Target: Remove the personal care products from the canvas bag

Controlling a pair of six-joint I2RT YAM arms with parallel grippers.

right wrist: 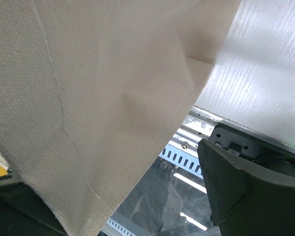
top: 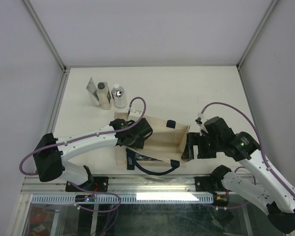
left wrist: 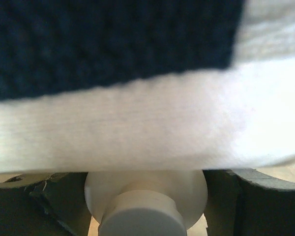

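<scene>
Fourth pickup, inside canvas bag (top: 162, 137) at near edge of surface (top: 196, 93).
Left tool (top: 140, 142) straddles beige bottle (left wrist: 145, 206); grip cannot be told. Right tool (top: 191, 147) at bag's end, hold unclear. Next: clench, lift out toward three products (top: 104, 94) at far-left corner.

Beige bottle (left wrist: 145, 204) blurred, cut off at bottom edge; canvas bag (left wrist: 137, 130) blurred close-up; left arm (top: 91, 140) hides bag's inside overhead.

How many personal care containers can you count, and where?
4. Three are on the table, far left: flat tube, clear bottle, silvery bottle. A beige bottle sits between the left gripper's fingers. Others may hide in the bag.
</scene>
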